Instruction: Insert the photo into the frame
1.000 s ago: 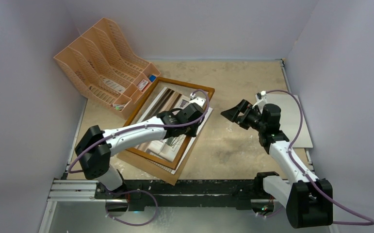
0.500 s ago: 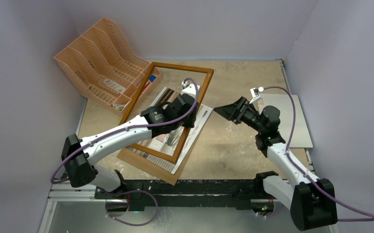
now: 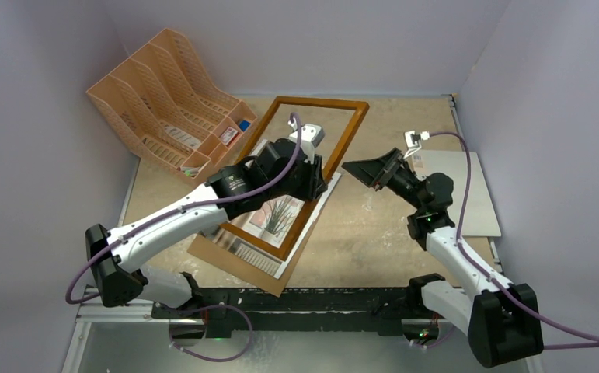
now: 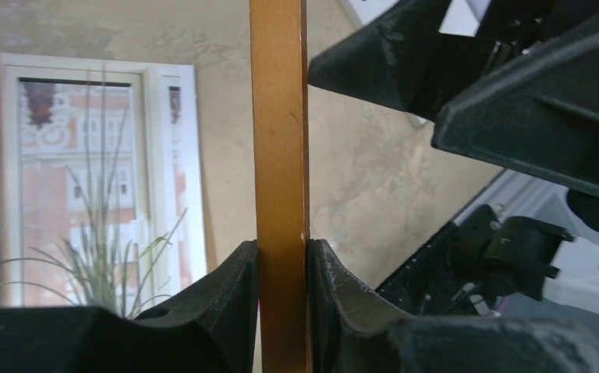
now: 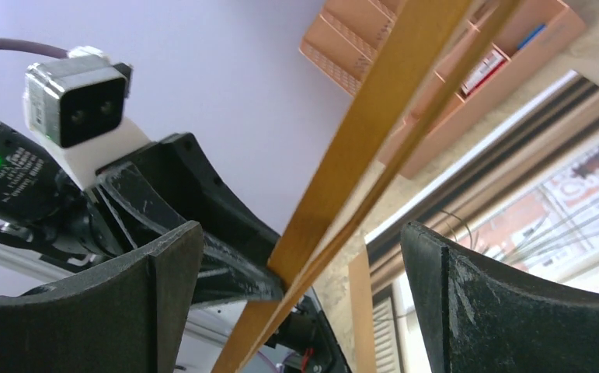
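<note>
Robot lab: walled test table [image 3: 374, 233]

Thin brown wooden frame [image 3: 319, 100] tilted, far edge raised, above the face-up plant photo [image 3: 278, 217] lying flat

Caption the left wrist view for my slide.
Left hand clamps the frame's wooden rail, the photo lying flat beyond it.

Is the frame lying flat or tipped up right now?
Tipped up: the left pincer grips a side rail of the frame, whose far end is raised above the photo, near end low.
</note>
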Controlling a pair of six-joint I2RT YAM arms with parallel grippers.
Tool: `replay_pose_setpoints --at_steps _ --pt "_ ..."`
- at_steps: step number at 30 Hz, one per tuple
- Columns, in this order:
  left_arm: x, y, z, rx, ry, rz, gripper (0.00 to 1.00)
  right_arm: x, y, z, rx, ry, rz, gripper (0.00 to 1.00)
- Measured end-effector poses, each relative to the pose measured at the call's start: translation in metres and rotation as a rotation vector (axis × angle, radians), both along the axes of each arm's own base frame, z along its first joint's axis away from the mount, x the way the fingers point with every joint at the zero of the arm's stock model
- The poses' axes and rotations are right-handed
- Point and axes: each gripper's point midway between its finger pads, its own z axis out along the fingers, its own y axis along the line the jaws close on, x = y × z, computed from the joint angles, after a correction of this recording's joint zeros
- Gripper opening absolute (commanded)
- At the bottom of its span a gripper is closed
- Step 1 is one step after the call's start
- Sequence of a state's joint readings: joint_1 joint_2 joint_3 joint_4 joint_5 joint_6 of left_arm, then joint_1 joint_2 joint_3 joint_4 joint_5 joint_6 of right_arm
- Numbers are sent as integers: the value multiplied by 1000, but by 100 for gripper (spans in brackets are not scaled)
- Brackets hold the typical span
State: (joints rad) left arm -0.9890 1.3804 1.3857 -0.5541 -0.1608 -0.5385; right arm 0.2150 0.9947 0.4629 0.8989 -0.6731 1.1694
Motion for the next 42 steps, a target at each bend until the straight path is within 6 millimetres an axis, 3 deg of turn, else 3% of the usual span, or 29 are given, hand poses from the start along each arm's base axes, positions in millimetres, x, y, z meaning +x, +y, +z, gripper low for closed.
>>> replay_pose_setpoints --at_steps 3,6,10,14,22,26,28,30,35,39,42 --pt "-7 -10 9 -64 24 -37 0 2 2 15 23 -26 8 99" --pt "-18 -22 31 -182 44 -80 0 3 3 27 51 -45 14 97" --pt "-31 -28 69 -330 37 -129 0 1 4 38 98 -47 29 88" --pt "-36 -32 88 -413 36 -158 0 -1 6 63 147 -97 44 77" --pt "-38 -47 97 -501 75 -191 0 -3 9 90 214 -136 80 43" --pt "-37 -48 94 -511 87 -181 0 -5 9 95 238 -124 92 14" --pt "-36 -47 90 -504 90 -176 9 -4 11 96 249 -62 106 6" --pt "-33 -47 88 -505 86 -168 20 -3 12 100 226 -74 102 4" --pt "-25 -44 97 -524 38 -132 60 8 17 111 138 -26 80 0" --pt "-25 -38 98 -500 13 -112 80 22 13 112 64 29 6 0" --pt "-22 -25 102 -481 -21 -68 88 29 10 114 2 75 -41 0"
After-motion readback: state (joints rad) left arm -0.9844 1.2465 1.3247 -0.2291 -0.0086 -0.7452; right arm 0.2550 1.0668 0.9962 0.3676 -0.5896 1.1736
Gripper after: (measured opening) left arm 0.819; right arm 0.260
